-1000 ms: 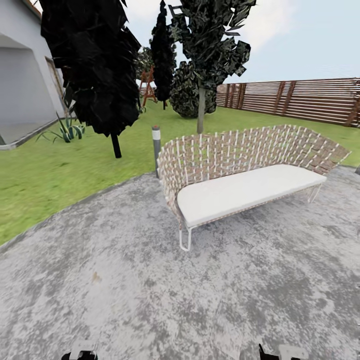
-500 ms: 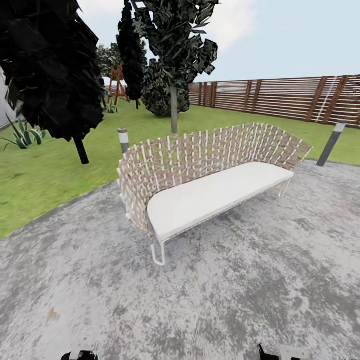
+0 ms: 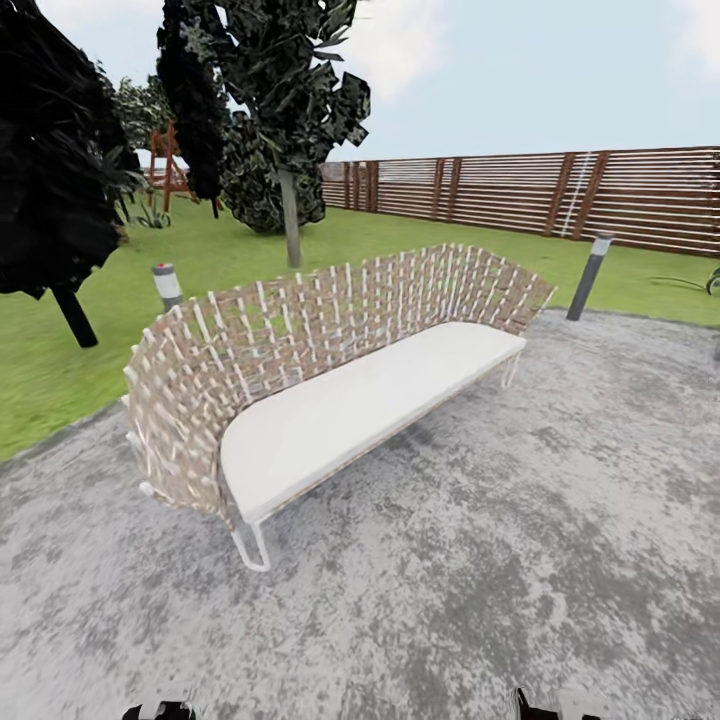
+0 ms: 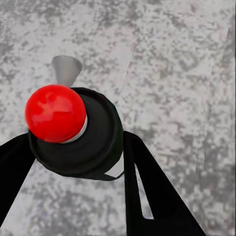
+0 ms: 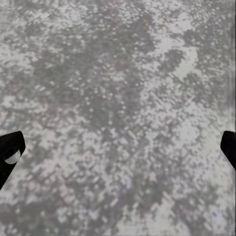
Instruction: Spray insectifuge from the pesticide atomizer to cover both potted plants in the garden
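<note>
The pesticide atomizer (image 4: pixel 78 132) is seen from above in the left wrist view: a dark round bottle with a red ball top and a grey cone nozzle. My left gripper (image 4: pixel 73 150) is shut on it, one black finger on each side. It hangs over the grey mottled patio (image 3: pixel 500 520) of the garden. My right gripper (image 5: pixel 118 152) is open over bare paving, and only its black fingertips (image 5: pixel 10 150) show at the frame edges. The potted plants are out of view.
A long wicker sofa (image 3: pixel 330 370) with a white cushion stands on the patio straight ahead. Grey bollard lamps (image 3: pixel 167 284) (image 3: pixel 590 273) stand at the patio edge. Behind lie lawn (image 3: pixel 60 360), dark trees (image 3: pixel 285 110) and a brown slat fence (image 3: pixel 560 195).
The whole head view has swung right: sofa and trees slid left in the picture, the sofa looks nearer, and a second bollard lamp came in at the right. Both grippers hold as before.
</note>
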You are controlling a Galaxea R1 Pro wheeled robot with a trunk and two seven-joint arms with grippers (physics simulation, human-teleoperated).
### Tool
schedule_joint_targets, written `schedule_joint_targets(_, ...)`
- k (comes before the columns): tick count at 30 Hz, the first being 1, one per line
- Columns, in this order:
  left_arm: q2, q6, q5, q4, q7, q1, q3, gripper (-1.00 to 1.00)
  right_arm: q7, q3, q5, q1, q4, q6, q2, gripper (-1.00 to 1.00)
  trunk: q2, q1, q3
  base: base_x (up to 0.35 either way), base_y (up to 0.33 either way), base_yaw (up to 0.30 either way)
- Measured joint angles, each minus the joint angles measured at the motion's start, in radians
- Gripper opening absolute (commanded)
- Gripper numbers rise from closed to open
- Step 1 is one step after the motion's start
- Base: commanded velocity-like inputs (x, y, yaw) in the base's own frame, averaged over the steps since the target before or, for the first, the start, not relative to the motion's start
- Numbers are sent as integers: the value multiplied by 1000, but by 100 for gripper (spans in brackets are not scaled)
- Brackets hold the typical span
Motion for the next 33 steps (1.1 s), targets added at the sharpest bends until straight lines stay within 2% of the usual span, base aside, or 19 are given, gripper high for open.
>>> schedule_joint_targets(28, 1, 0, 3, 0, 0, 0, 0, -100, 0, 0, 0, 0, 0, 0, 0, 100, 0, 0, -12, 295, -171, -298)
schedule_joint_targets(33, 2, 0, 3, 0, 0, 0, 0, -100, 0, -1, -1, 0, 0, 0, 0, 100, 0, 0, -14, 325, -67, -298)
